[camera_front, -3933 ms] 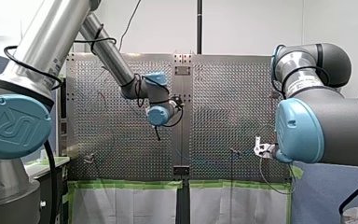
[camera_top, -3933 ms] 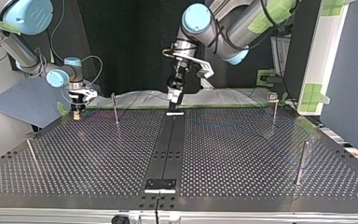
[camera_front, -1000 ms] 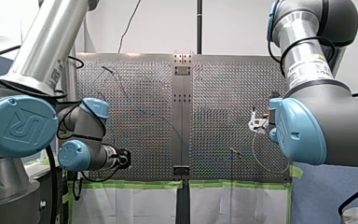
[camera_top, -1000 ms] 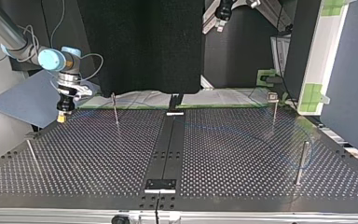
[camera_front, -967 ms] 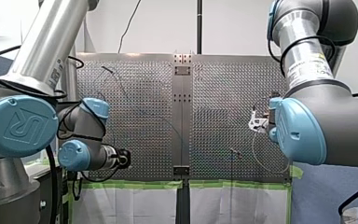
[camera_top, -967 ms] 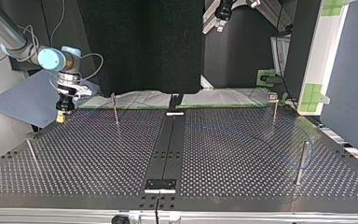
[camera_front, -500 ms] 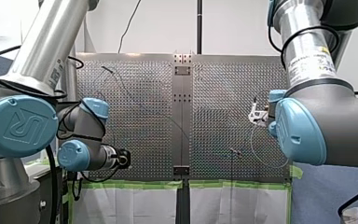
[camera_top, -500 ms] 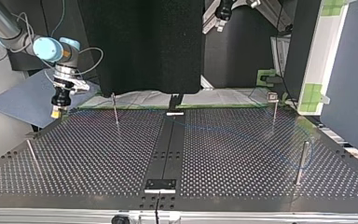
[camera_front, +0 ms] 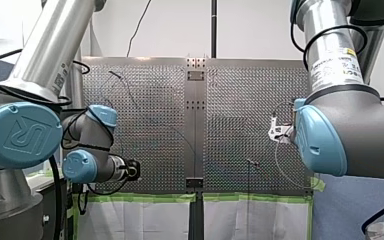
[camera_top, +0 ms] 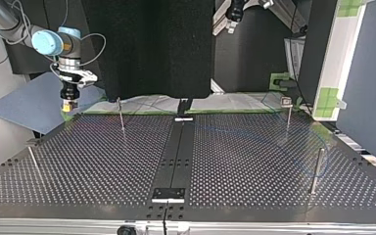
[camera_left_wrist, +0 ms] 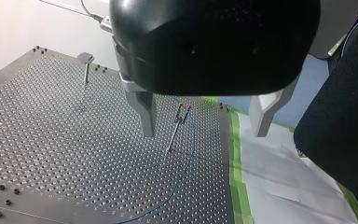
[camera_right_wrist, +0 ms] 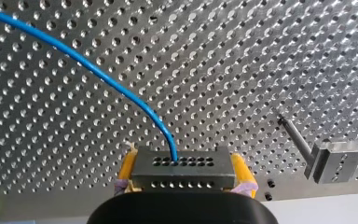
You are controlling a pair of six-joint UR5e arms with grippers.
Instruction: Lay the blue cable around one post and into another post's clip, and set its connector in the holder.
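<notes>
Between the yellow pads of my right gripper (camera_right_wrist: 185, 174) sits a grey connector (camera_right_wrist: 182, 162), held shut, and the blue cable (camera_right_wrist: 98, 70) leaves its top over the perforated plate. In the top view this gripper (camera_top: 68, 105) hangs above the table's far left corner. The cable (camera_top: 293, 156) runs faintly across the plate and curves round a post (camera_top: 317, 169) at the right. My left gripper (camera_left_wrist: 204, 133) stands open and empty above a clip post (camera_left_wrist: 179, 125), with the cable (camera_left_wrist: 186, 161) lying beside it. In the front view it (camera_front: 131, 170) is low at the left.
A grey holder block on a short post (camera_right_wrist: 332, 161) stands ahead of my right gripper and to one side. Other thin posts (camera_top: 121, 115) (camera_top: 288, 113) rise near the far edge, one more (camera_top: 34, 161) at the near left. Green tape (camera_left_wrist: 235, 163) marks the plate's edge.
My right gripper has risen with the connector and drifted toward the far edge at the top view's left, lifting the cable. My left arm has moved down and across.
</notes>
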